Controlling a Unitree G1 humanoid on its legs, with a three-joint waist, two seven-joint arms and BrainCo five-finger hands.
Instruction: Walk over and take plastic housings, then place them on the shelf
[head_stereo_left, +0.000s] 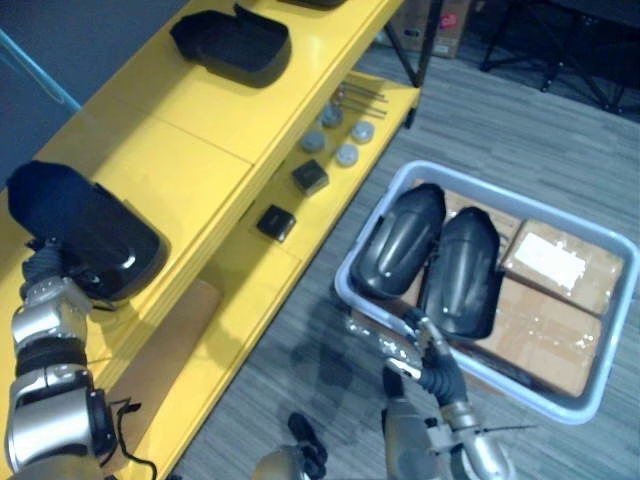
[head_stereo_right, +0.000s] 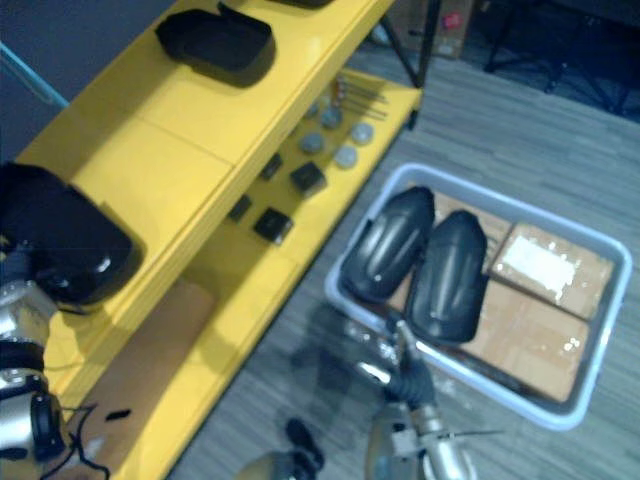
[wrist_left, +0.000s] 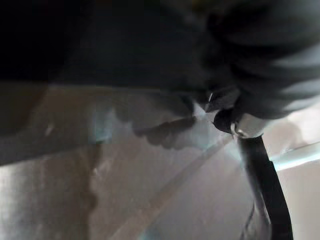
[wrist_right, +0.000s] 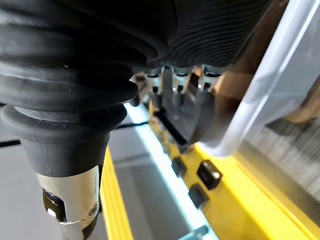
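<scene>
Yellow shelf (head_stereo_left: 200, 130), top level: near housing (head_stereo_left: 90, 235) sits at the front end, left robot hand (head_stereo_left: 45, 262) against it, fingers hidden, grasp cannot be told. Far housing (head_stereo_left: 232, 42) lies farther along. Grey bin (head_stereo_left: 590, 395) on the floor holds two housings (head_stereo_left: 400, 240). Right robot hand (head_stereo_left: 428, 352) is at the bin rim, fingers spread open.

The left arm (head_stereo_left: 45, 400) is raised steeply from the lower left, with the left hand (head_stereo_left: 47, 262) carried at its top above the dark ribbed wrist cover and pointed forward and slightly down. The right arm (head_stereo_left: 462, 440) is held low, and the right hand (head_stereo_left: 430, 355) is angled forward from it. The two hands are kept well apart.
</scene>
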